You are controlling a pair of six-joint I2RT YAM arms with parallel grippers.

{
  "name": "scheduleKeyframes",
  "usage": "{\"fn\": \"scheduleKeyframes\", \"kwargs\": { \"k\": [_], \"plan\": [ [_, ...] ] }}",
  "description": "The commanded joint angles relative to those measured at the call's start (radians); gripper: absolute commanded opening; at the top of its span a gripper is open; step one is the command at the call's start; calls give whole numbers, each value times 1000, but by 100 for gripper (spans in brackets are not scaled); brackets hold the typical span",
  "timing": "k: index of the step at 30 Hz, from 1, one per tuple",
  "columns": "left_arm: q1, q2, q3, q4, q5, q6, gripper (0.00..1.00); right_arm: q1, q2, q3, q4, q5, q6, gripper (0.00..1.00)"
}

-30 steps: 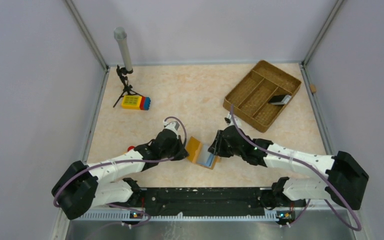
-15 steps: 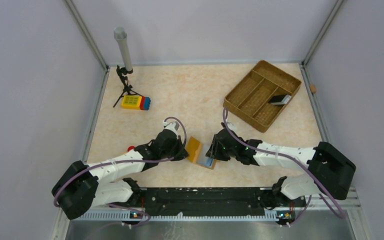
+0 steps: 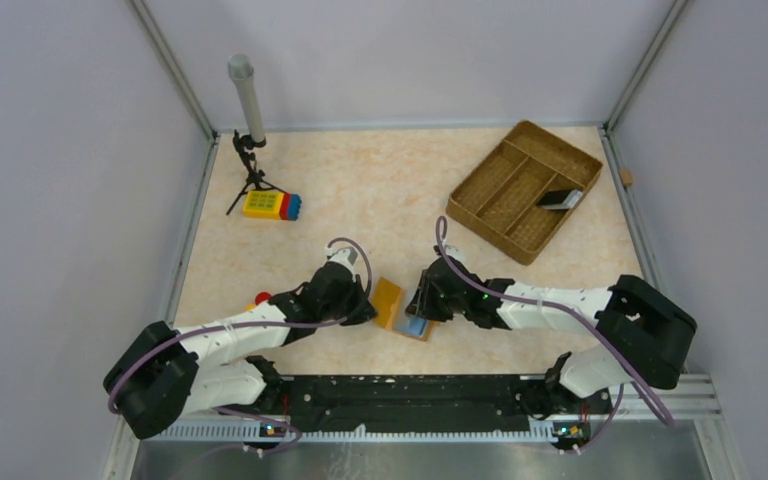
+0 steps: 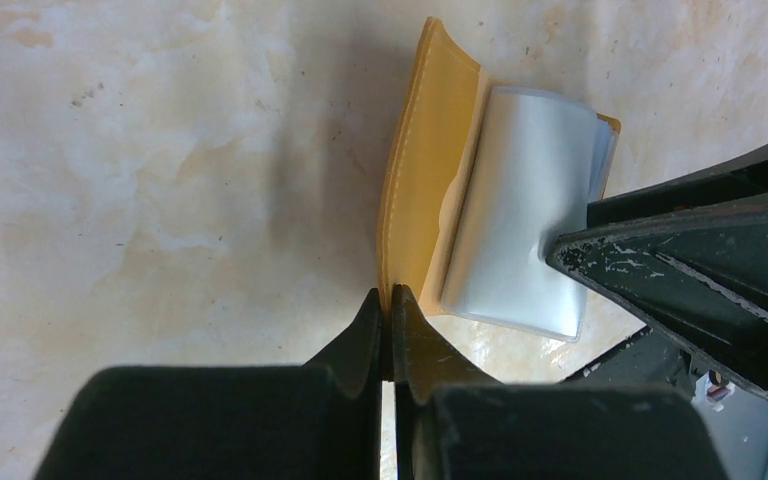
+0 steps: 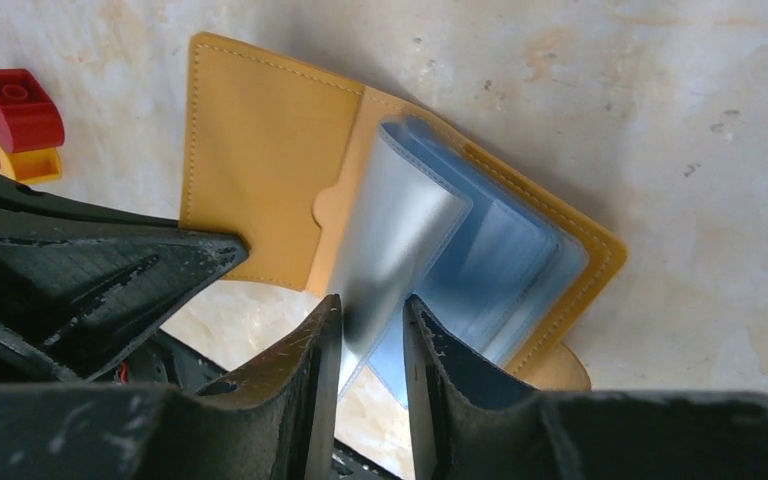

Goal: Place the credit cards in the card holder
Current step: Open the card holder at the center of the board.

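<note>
Jaws of the left gripper [image 3: 368, 312] are pinched together on the cover edge of the card holder [image 3: 390, 298], which lies open on the table [image 3: 380, 200] between the arms. A woven tray [image 3: 500, 185] holding a dark card [image 3: 560, 199] and a toy block [image 3: 271, 205] sit well apart from it.

Left wrist: the holder's cover tilts up.

Right wrist: the right gripper [image 5: 370, 335] has its jaws narrowly apart around a translucent sleeve [image 5: 400, 240]. Whether they grip it, I cannot tell. A red brick [image 5: 12, 105] lies beyond.

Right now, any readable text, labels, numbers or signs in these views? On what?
No text is readable.
On the yellow toy block: green markings, too small to read.
On the red-and-yellow block: a red ring, no letters.
On the card holder, pale sheet, and dark card in the woven tray: no print visible.
</note>
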Motion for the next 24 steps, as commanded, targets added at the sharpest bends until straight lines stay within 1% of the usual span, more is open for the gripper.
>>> {"fn": "scheduleKeyframes", "kwargs": {
  "k": [1, 4, 7, 8, 10, 11, 17, 20, 22, 24],
  "plan": [
    [-8, -8, -20, 39, 29, -5, 0, 8, 23, 76, 80, -9, -35, 27],
    [-11, -13, -25, 39, 44, -9, 0, 7, 60, 112, 113, -21, -54, 24],
    [-12, -20, -31, 83, 67, -9, 0, 7, 117, 152, 138, -42, -71, 23],
    [-12, -23, -30, 83, 73, -6, 3, 7, 137, 166, 143, -46, -75, 22],
    [-13, -40, -26, 66, 72, 5, 17, 7, 172, 186, 154, -54, -81, 22],
    [-12, -53, -23, 54, 66, 15, 23, 7, 185, 195, 157, -57, -83, 23],
    [-12, -194, -21, -84, 24, 63, 49, 7, 239, 217, 169, -52, -89, 27],
    [-11, -245, -34, -95, 39, 89, 61, 7, 260, 219, 175, -53, -88, 30],
    [-11, -244, -43, -65, 52, 100, 68, 7, 268, 218, 180, -54, -87, 31],
    [-11, -212, -38, -49, 59, 99, 69, 7, 270, 215, 184, -55, -83, 32]
  ]
}}
